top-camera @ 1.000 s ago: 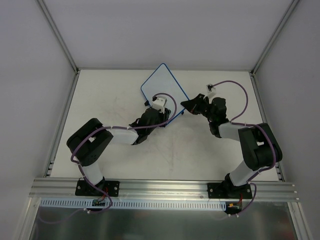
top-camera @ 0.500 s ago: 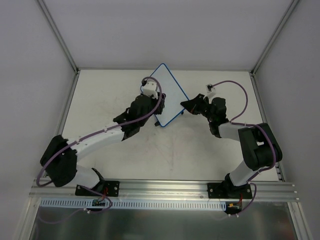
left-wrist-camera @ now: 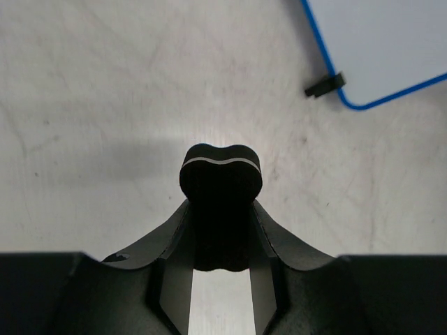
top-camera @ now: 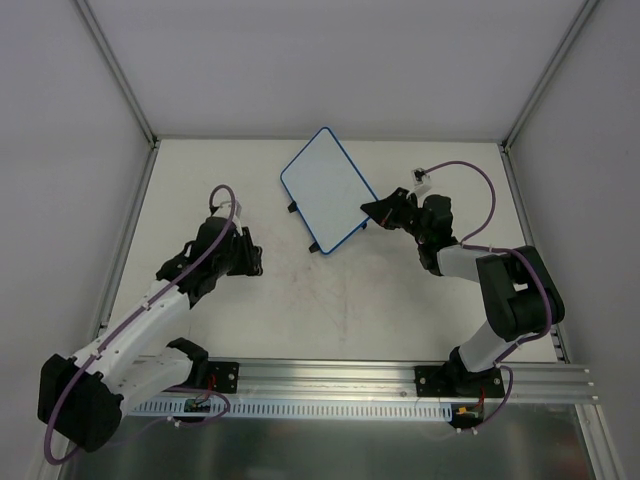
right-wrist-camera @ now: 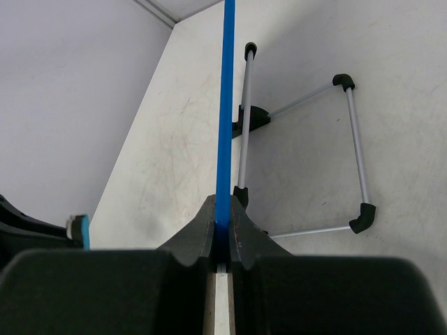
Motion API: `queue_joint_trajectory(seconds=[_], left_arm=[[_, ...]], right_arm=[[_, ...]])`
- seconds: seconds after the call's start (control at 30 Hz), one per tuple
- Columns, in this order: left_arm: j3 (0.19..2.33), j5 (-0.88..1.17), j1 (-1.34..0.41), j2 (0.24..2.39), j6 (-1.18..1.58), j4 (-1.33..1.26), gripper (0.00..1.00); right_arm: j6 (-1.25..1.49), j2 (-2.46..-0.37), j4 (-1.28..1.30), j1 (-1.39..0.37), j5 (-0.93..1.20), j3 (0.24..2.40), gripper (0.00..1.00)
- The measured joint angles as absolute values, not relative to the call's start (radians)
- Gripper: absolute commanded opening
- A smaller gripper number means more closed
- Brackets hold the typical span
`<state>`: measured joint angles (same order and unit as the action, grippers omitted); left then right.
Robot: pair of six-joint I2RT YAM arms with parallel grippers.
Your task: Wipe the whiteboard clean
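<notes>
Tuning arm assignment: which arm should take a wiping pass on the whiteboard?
Left. The left gripper is shut on the black eraser, free over the table; the right gripper is clamped on the whiteboard by its rim, holding it.

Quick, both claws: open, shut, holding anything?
Left claw: closed, holding the black eraser.
Right claw: closed on the whiteboard rim.

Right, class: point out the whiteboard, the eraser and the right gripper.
whiteboard [top-camera: 325,188]: top external view, centre of its white face.
eraser [left-wrist-camera: 221,174]: left wrist view, its rounded far end.
right gripper [right-wrist-camera: 223,225]: right wrist view, midway between its fingertips.
</notes>
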<state>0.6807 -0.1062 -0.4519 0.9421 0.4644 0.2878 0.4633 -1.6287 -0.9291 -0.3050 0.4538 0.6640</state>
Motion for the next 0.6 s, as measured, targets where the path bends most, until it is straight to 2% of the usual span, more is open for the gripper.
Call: queue_joint_trajectory(seconds=[0.27,0.4,0.6], left_arm=[[0.655,-0.036,-0.417,1.077,0.466,0.378,0.06],[0.638,-0.006,-0.368,1.138,0.465,0.364,0.10],[0.613,0.054,-0.332,1.241,0.465,0.318,0.06]], right_arm=[[0.463,-1.629,-0.929,-0.305,0.457,0.664,0.00],[0.463,-1.629,-0.929,-0.305,0.458,0.664,0.00],[0.463,-1.629,-0.928,-0.305,0.461,0.664,0.00]])
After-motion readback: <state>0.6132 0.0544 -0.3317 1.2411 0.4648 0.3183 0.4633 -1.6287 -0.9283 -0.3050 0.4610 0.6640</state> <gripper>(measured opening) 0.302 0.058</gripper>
